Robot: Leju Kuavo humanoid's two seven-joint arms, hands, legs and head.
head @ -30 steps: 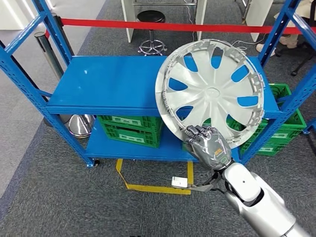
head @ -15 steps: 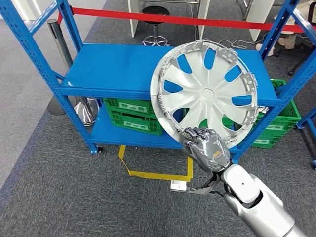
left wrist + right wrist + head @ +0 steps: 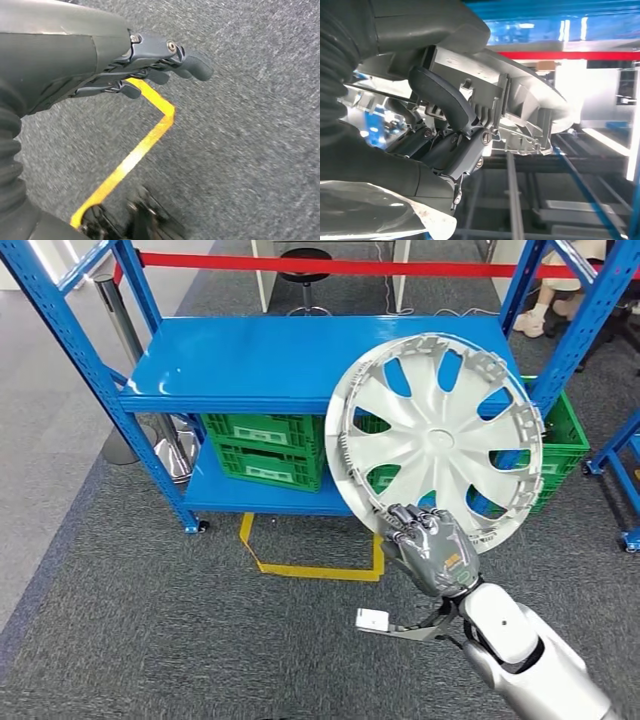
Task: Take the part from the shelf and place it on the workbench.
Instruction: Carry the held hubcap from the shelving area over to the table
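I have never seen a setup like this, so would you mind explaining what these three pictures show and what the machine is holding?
This is a two-armed humanoid robot. The wide picture comes from a camera high on its body, looking forward and down. Its right hand grips the lower rim of a silver wheel cover, held up in front of a blue shelf with green crates below. The other two pictures come from cameras at each wrist. The right wrist view shows the fingers clamped on the cover's ribbed edge. The left wrist view shows the left hand holding nothing, above grey carpet and yellow floor tape.
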